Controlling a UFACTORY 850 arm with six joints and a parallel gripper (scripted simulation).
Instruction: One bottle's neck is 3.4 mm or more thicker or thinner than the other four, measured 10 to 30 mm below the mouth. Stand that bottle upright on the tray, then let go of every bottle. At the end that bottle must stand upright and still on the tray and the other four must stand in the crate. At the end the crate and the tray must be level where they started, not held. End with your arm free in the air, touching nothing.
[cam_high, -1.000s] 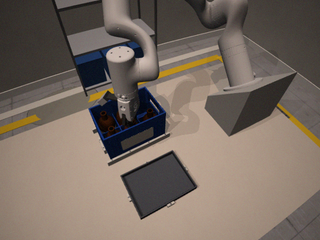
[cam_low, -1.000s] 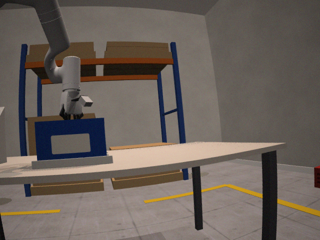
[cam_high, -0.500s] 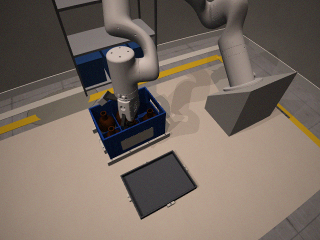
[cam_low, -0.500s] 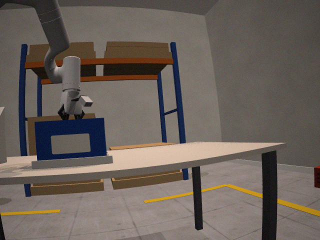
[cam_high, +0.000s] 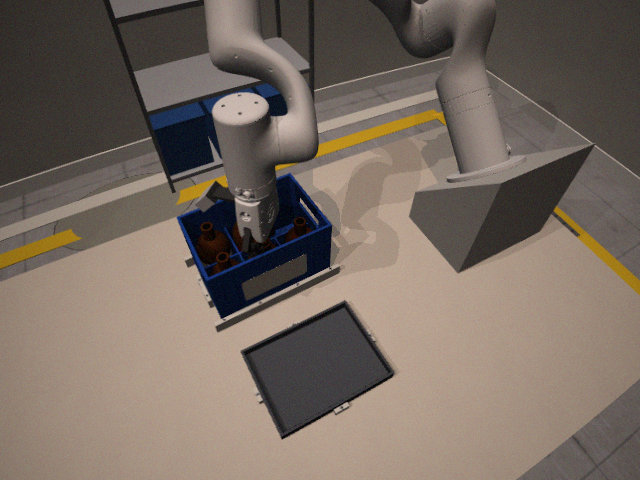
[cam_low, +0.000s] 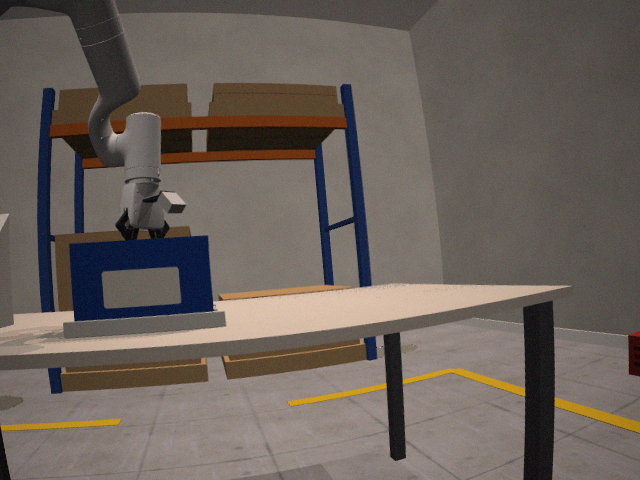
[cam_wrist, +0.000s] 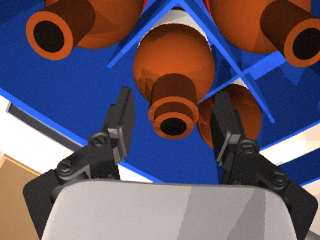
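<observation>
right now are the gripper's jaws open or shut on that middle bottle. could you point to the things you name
Open: in the wrist view, the jaws stand apart, with a visible gap on either side of the middle bottle's neck (cam_wrist: 174, 92).

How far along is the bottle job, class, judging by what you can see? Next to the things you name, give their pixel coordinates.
Nothing looks delivered: the tray (cam_high: 317, 369) bears no bottle. In hand: the open gripper (cam_high: 255, 248) (cam_low: 144, 235) (cam_wrist: 173, 103) straddles one bottle's neck (cam_wrist: 173, 95) in the crate (cam_high: 268, 281) (cam_low: 193, 279) (cam_wrist: 65, 75). Left: settling which neck differs, standing that bottle on the tray, and freeing the arm.
</observation>
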